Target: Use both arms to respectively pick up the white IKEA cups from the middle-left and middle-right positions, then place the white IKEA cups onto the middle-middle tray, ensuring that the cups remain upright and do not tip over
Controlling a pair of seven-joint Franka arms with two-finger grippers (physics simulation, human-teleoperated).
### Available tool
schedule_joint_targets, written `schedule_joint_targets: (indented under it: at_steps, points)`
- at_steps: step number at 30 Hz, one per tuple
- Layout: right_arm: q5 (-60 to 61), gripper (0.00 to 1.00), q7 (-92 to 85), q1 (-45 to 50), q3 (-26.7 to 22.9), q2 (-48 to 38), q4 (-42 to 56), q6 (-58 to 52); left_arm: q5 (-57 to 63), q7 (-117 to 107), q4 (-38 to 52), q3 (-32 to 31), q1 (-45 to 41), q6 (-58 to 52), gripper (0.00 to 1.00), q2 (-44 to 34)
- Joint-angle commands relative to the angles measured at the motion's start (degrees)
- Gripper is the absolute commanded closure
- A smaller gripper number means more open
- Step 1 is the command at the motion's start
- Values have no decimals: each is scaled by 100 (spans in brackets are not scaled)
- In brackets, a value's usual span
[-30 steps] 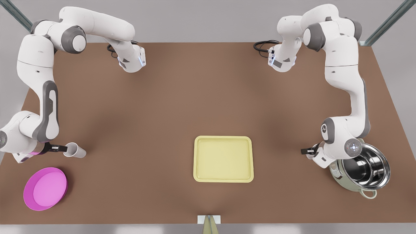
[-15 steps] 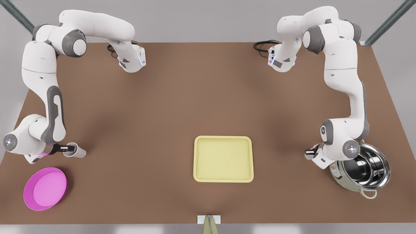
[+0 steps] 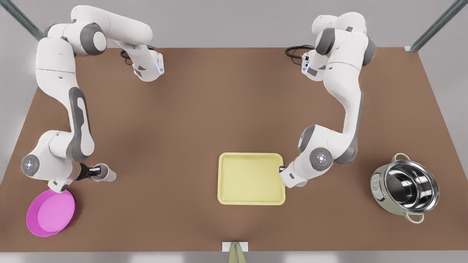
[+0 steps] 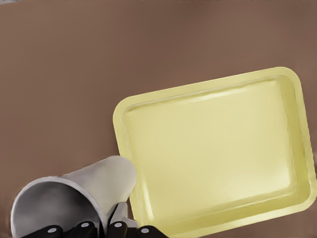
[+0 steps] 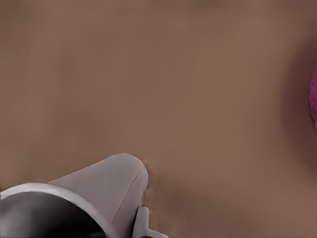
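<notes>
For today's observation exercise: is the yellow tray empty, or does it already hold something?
Empty. The tray shows a bare yellow floor in both the front view and the left wrist view, and nothing stands on it.

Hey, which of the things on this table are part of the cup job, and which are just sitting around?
Part of the job:
first white cup, held by the left gripper
second white cup, held by the right gripper
pale yellow tray

Just lying about:
magenta dish
steel pot
</notes>
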Motion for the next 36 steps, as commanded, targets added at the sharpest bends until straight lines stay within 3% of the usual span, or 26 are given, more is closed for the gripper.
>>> schedule_joint_targets:
  at_steps: [1, 2, 3, 10, 16, 17, 18, 20, 21, 26, 29, 30, 32, 33, 34, 35, 36]
  points:
    - [146, 79, 1225, 375, 380, -167, -7, -600, -16, -3192, 166, -23, -183, -27, 79, 119]
    - [120, 79, 2041, 384, 933, -185, -7, -600, -25, -3236, 175, -23, -253, 43, 79, 181]
    - [94, 79, 2710, 681, 1101, -150, 28, -539, -25, -3394, 254, -58, -324, 96, 79, 234]
    - [50, 79, 6365, 3037, 1031, 588, 731, 875, 133, -3377, 202, -163, -359, 543, 79, 567]
    - [-65, 79, 7466, 3688, 723, 1282, 1523, 1755, 133, -3360, 105, -163, -332, 975, 79, 761]
    - [-65, 79, 7466, 3680, 706, 1309, 1523, 1887, 133, -3360, 105, -163, -332, 975, 47, 761]
    - [-65, 79, 7466, 3671, 627, 1309, 1523, 1913, 142, -3368, 105, -163, -332, 975, 24, 770]
    - [-65, 79, 7458, 3653, 592, 1344, 1523, 2133, 247, -3368, 114, -163, -341, 975, 13, 823]
    - [-65, 79, 7458, 3644, 583, 1406, 1523, 2247, 256, -3377, 114, -163, -350, 966, 0, 814]
    - [-73, 79, 7440, 3688, 521, 1740, 1523, 2775, 203, -3509, 536, -189, -341, -167, 0, 612]
    - [-82, 79, 7440, 3741, 504, 1810, 1522, 2880, 212, -3439, 632, -163, 44, -1581, 0, -248]
    - [-82, 79, 7440, 3759, 495, 1845, 1514, 2898, 221, -1923, 623, -172, 773, -2652, 0, -881]
    - [-152, 79, 7449, 3794, 477, 1898, 1514, 2898, 396, -804, 615, -181, 1504, -2892, 0, -1172]
    - [-152, 79, 7449, 3846, 425, 1933, 1523, 2915, 397, 5, 212, -137, 1777, -2884, 0, -1654]
    - [-152, 79, 7458, 3926, 337, 1942, 1531, 2915, 432, 692, -1835, -40, 1768, -1778, 0, -3008]
    - [-152, 74, 7466, 3961, 310, 1968, 1558, 2907, 449, 666, -1662, -75, 1768, -2153, 0, -2922]
    - [-152, 29, 7475, 3970, 310, 1968, 1567, 2907, 441, 657, -1565, -84, 1759, -2268, 0, -2886]
